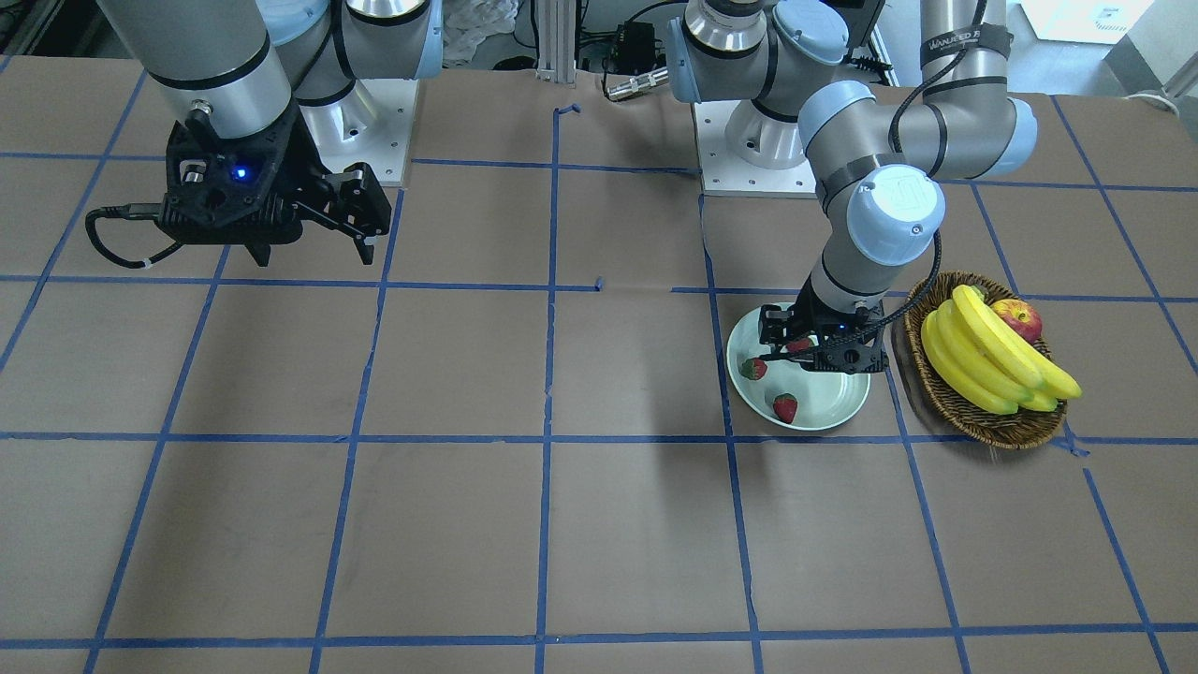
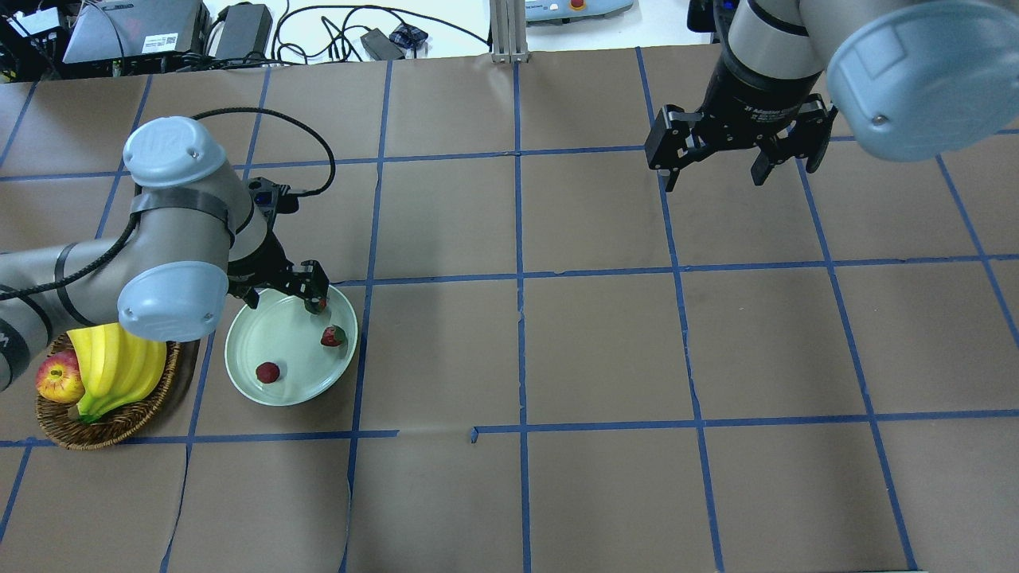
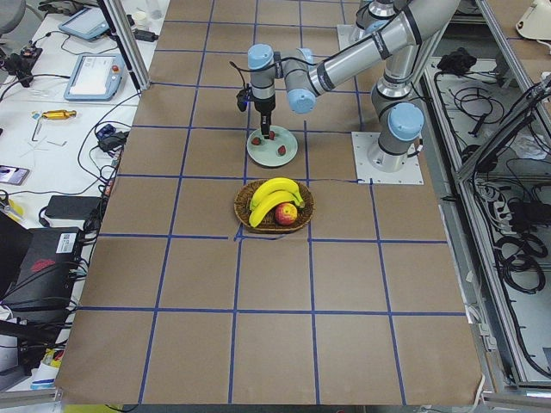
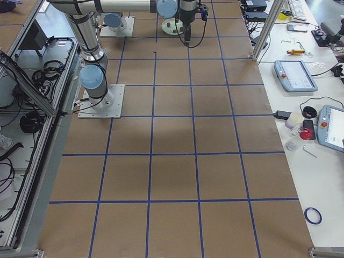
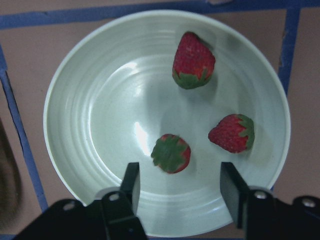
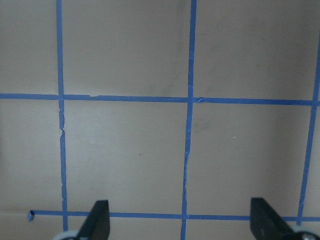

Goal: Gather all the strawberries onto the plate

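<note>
The pale green plate [image 5: 75, 115] holds three strawberries: one [image 5: 193, 61] at the far side, one [image 5: 232, 133] to the right, and one [image 5: 171, 153] with its green top up, just ahead of my fingers. My left gripper [image 5: 179, 172] hovers low over the plate's near part, open, with the jaws wide and not touching that berry. In the overhead view the left gripper [image 2: 314, 290] is at the plate's [image 2: 263, 394] far rim, with two berries [image 2: 333, 336] [image 2: 268, 372] showing clearly. My right gripper [image 2: 714, 177] is open and empty, held high over bare table at the far right.
A brown wicker basket [image 2: 119, 422] with bananas [image 2: 111, 362] and a red-yellow apple [image 2: 57, 378] stands just left of the plate, close under my left arm's elbow. Brown paper with blue tape lines [image 2: 517, 278] covers the table.
</note>
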